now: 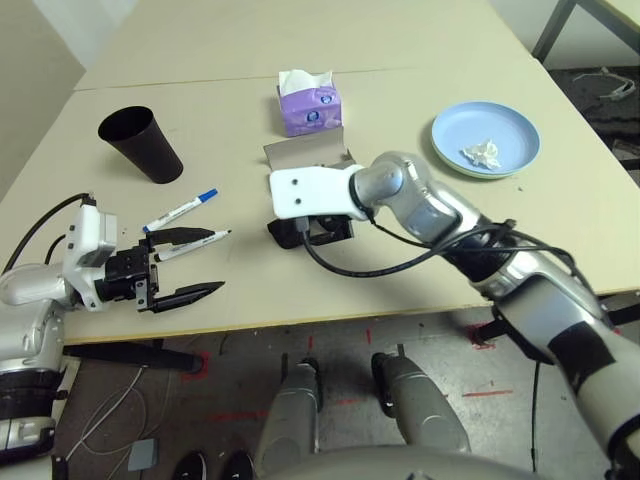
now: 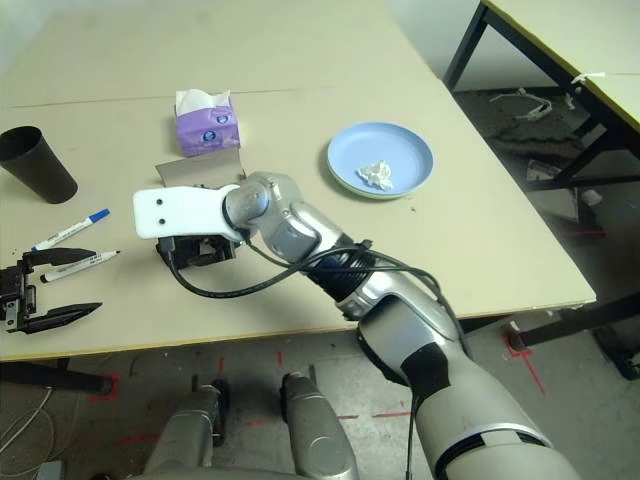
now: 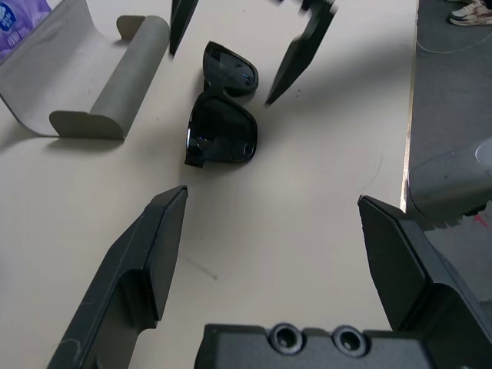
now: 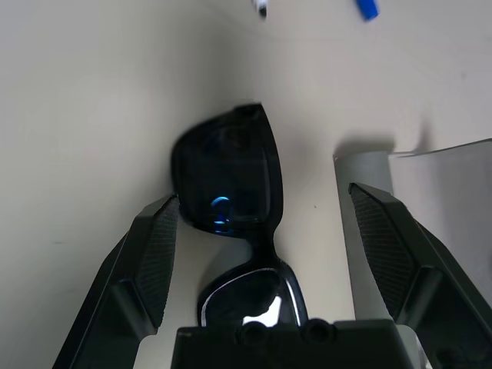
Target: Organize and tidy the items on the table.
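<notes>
Black sunglasses (image 4: 231, 192) lie on the table (image 1: 250, 295) beside the open grey glasses case (image 1: 305, 153). My right gripper (image 4: 263, 196) is open, one finger on each side of the sunglasses (image 3: 223, 115). My left gripper (image 1: 210, 260) is open and holds nothing, near the table's front left edge. Its upper finger is close to the black-capped marker (image 1: 190, 243). The blue-capped marker (image 1: 180, 211) lies just behind. A black cup (image 1: 140, 143) stands at the back left. The purple tissue box (image 1: 308, 103) is behind the case. A crumpled tissue (image 1: 482, 153) lies on the blue plate (image 1: 500, 125), which sits on a green plate (image 1: 450, 165).
A black cable (image 1: 380, 268) loops from my right wrist over the table's front. A seam line (image 1: 180, 80) crosses the far part of the tabletop. Another table's dark legs (image 2: 470, 50) stand to the far right.
</notes>
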You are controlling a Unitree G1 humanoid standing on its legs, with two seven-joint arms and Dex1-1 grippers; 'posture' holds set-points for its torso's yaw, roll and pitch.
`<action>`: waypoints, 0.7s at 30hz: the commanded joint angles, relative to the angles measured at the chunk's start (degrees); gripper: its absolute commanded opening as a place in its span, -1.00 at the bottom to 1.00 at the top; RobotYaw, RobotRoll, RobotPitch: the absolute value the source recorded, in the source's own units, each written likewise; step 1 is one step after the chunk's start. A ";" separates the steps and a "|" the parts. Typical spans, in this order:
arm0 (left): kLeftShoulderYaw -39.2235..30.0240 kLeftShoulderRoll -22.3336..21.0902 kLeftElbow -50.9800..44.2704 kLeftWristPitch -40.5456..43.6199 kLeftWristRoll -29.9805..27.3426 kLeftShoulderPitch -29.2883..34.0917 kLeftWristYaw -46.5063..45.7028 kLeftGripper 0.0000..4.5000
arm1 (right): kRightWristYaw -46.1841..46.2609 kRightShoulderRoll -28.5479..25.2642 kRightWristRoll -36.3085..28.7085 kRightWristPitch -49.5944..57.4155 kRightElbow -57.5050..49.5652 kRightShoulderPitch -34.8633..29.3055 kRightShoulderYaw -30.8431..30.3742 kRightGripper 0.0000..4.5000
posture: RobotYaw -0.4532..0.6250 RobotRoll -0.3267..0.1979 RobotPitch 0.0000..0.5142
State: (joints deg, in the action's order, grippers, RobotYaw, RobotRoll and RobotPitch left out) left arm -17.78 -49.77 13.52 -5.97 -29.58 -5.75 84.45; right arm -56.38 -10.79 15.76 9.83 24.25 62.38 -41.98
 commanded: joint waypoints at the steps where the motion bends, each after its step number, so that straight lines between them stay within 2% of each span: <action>1: 0.92 0.69 -1.30 0.57 0.10 0.68 -0.43 1.00 | 0.29 1.02 2.64 -4.88 4.60 1.43 -0.36 0.99 | -0.42 0.25 -0.21; 9: 2.15 1.33 -1.55 0.72 0.56 0.03 -0.74 1.00 | -1.38 0.58 5.63 -10.22 12.29 4.85 1.09 0.99 | -0.44 0.25 -0.19; 21: 2.56 1.64 -1.17 0.38 0.73 -0.54 -1.42 1.00 | -6.15 0.77 6.05 -8.82 10.83 4.63 2.69 0.99 | -0.44 0.25 -0.20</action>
State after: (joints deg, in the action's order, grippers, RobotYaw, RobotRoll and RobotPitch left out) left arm -15.66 -48.28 12.39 -5.42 -29.36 -6.47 83.05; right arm -61.23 -10.37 21.54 0.39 36.72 67.67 -39.61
